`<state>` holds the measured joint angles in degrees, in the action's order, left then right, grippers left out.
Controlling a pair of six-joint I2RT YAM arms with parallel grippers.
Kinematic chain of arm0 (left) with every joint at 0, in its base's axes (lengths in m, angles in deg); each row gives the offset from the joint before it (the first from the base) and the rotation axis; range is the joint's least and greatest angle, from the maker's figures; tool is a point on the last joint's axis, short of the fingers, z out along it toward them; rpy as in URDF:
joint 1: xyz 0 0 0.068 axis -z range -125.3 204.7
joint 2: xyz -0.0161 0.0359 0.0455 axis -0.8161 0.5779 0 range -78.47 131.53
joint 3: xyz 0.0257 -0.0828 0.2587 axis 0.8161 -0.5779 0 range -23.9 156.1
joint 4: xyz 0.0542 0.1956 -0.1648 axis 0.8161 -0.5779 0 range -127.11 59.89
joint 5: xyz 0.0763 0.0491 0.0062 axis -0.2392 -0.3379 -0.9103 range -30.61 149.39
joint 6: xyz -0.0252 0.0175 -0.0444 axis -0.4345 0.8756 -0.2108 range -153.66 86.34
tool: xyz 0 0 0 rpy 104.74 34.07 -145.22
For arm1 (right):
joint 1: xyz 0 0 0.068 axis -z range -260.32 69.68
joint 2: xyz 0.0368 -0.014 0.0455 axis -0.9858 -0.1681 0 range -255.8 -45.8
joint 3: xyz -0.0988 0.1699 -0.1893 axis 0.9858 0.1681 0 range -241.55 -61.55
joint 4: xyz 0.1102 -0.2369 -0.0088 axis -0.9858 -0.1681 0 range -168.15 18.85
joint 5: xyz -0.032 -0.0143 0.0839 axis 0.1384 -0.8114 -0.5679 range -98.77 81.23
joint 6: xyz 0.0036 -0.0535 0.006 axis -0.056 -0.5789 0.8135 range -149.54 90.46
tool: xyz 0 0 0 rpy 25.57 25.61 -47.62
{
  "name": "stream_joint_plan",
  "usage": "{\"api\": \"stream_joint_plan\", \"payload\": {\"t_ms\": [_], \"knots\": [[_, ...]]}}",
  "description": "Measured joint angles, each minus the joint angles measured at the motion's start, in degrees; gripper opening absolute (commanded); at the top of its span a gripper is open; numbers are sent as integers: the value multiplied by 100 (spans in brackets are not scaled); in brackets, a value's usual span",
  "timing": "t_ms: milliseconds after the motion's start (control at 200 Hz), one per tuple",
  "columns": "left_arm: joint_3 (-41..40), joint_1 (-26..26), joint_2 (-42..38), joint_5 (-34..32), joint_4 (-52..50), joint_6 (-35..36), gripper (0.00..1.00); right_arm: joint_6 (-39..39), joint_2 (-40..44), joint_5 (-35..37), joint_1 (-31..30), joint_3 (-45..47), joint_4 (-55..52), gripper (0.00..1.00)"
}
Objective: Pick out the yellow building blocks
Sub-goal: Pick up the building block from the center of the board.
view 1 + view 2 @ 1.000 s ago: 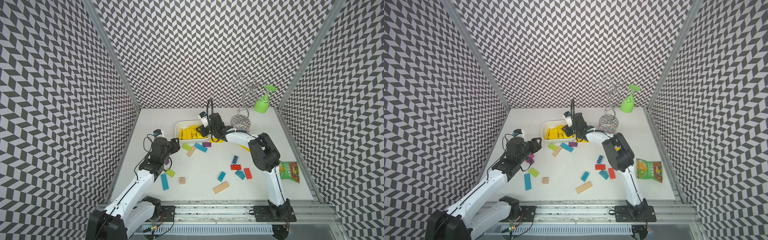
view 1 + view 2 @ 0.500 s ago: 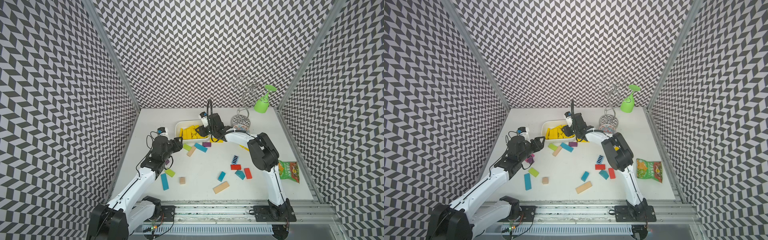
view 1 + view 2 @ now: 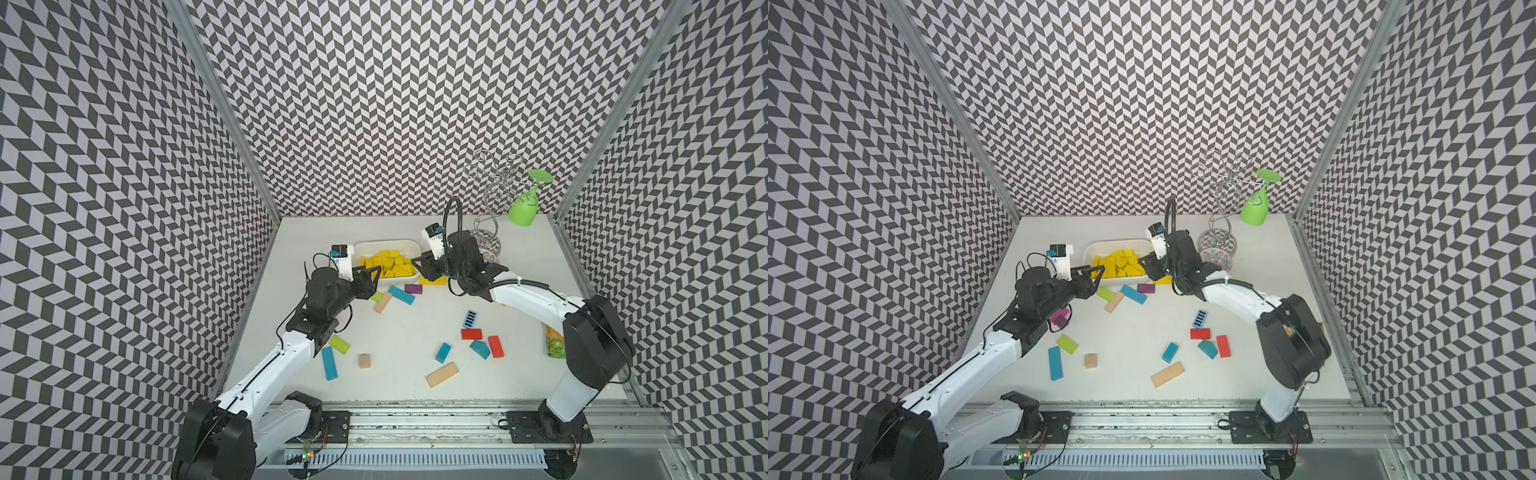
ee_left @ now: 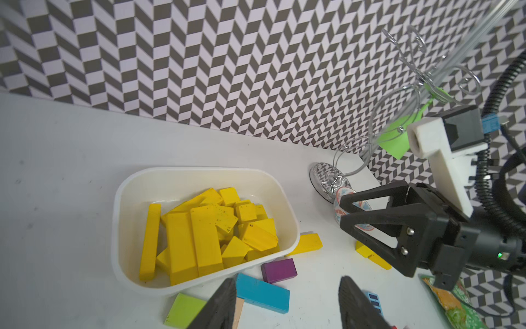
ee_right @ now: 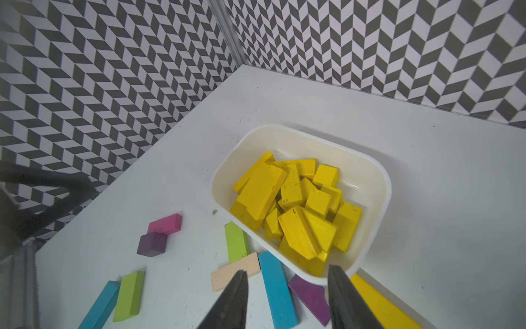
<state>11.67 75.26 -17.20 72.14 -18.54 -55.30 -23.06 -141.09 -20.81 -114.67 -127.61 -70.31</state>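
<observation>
Where the white table (image 3: 415, 345) runs toward the back wall, a white tub (image 3: 386, 242) stands a little left of centre, with a gripper at each end of it. The left gripper (image 3: 376, 277) hangs just beside the tub's front left corner, its fingers (image 4: 225, 296) spread apart with nothing between them. The right gripper (image 3: 419, 266) hangs at the tub's right end. Its fingers (image 5: 236, 299) are likewise released and empty, as both wrist views show.

Inside the tub lies the heap of yellow building blocks (image 3: 388, 266): long bars, short bricks and wedges piled on one another, covering most of its floor. One yellow bar (image 4: 306, 243) lies outside on the table, just beside the tub's right-hand wall and below the right gripper. Farther right, small yellow pieces (image 4: 373, 256) lie on the table, partly hidden behind that gripper.

In front of the tub, near its wall, lie a teal block (image 4: 262, 292), a lime-green block (image 4: 185, 309) and a purple block (image 4: 279, 270).
</observation>
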Motion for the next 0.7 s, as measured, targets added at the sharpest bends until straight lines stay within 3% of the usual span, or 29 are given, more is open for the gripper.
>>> {"api": "stream_joint_plan", "payload": {"t_ms": [331, 541, 701], "knots": [[599, 1126, 713, 48, 118, 1816, 58, 323, 1843, 931, 223, 1628, -647, 47], [1228, 1950, 1521, -81, -81, 3191, 59, 658, 2426, 1307, 688, 1991, -1093, 47], [2227, 2225, 2540, -94, -737, 4367, 56, 831, 2883, 1613, 835, 2103, -1329, 47]]}}
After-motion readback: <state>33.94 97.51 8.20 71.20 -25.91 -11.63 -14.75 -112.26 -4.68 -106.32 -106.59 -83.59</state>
